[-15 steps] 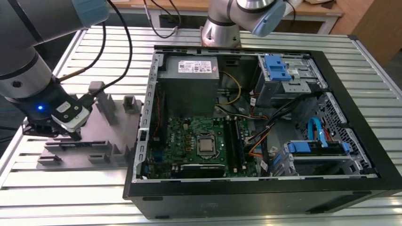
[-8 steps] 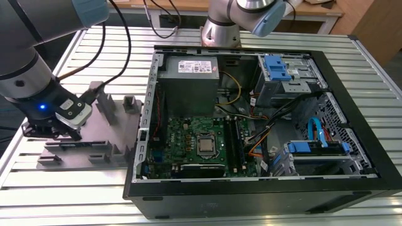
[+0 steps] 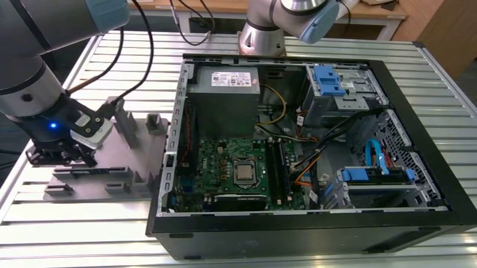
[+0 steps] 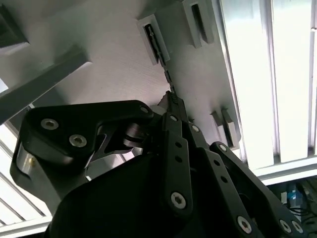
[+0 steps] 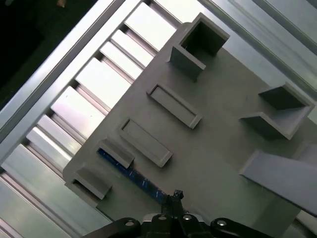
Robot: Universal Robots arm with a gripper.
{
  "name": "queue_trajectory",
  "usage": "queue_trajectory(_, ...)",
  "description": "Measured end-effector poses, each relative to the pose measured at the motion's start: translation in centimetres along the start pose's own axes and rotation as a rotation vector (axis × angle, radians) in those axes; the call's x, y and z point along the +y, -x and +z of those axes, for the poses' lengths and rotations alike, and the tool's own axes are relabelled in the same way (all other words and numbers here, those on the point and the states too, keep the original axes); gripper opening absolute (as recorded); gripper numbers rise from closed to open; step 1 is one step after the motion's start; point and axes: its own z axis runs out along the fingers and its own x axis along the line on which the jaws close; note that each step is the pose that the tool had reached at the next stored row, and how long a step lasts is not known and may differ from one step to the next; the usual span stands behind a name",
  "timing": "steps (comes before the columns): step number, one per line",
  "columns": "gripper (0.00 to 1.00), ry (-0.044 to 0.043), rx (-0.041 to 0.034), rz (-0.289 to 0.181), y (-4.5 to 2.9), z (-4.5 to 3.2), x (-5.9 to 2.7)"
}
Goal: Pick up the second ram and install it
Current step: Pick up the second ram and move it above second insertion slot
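The second ram is a slim dark blue board standing on edge in a slot of the grey fixture plate. In the second wrist view the ram runs as a thin dark strip along that plate. My gripper sits at the ram's near end, its black fingers drawn together on the board's edge, and the gripper looks shut on it. In the exterior view the gripper is down low on the fixture plate, at the exterior view's left of the computer case.
The open computer case lies to the exterior view's right, with the motherboard and its memory slots facing up. A second arm's base stands behind the case. Raised grey blocks rise from the fixture plate on the slatted aluminium table.
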Motion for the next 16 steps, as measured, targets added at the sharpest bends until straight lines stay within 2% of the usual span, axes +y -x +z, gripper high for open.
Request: queue_trajectory(16,0.07,0.0043,0.0027,-0.183,0.0,0.01,0.0)
